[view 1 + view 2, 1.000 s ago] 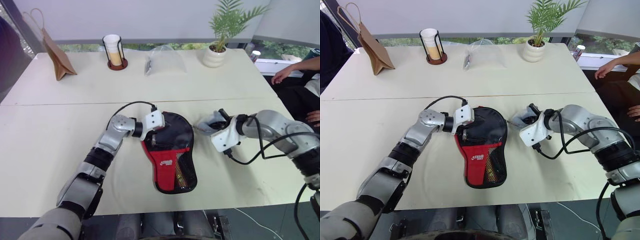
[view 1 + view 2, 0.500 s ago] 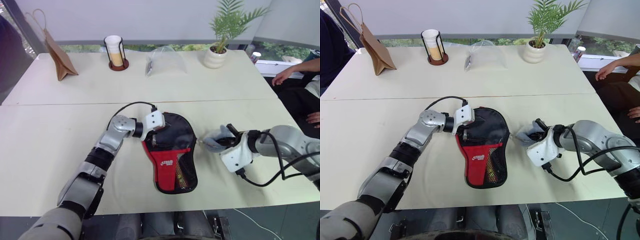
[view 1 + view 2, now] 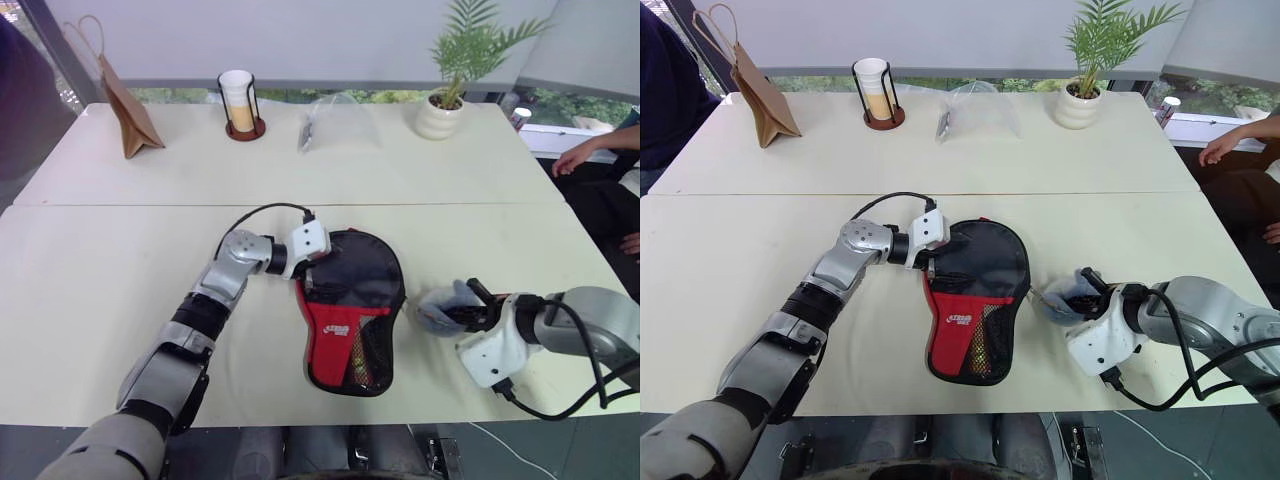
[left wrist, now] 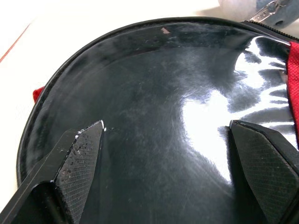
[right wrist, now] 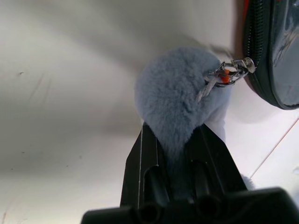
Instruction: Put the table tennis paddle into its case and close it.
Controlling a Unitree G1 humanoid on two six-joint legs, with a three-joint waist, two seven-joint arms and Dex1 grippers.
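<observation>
Lying flat near the front edge of the pale tabletop (image 3: 100,300), the case (image 3: 352,315) is a paddle-shaped black pouch, its narrow end toward the robot. That near half carries a red panel with a white logo beside black mesh; the far, rounder half is glossy black with a zipper along its rim. The paddle itself cannot be made out, so whether it sits inside cannot be told.

The left end effector (image 4: 177,154) rests over the round black half with its two fingers spread wide, gripping nothing. To the right of the case, the right end effector (image 5: 175,144) is clamped on a fluffy grey-blue pom-pom (image 5: 175,95), whose small metal clasp (image 5: 226,74) lies just beside the zipper edge.

Farther back, past the seam in the tabletop, stand a brown paper bag (image 3: 125,110), a cup in a black wire holder (image 3: 240,100), a clear plastic bag (image 3: 335,125) and a potted plant (image 3: 445,100). A person's hand (image 3: 570,158) shows at the far right.
</observation>
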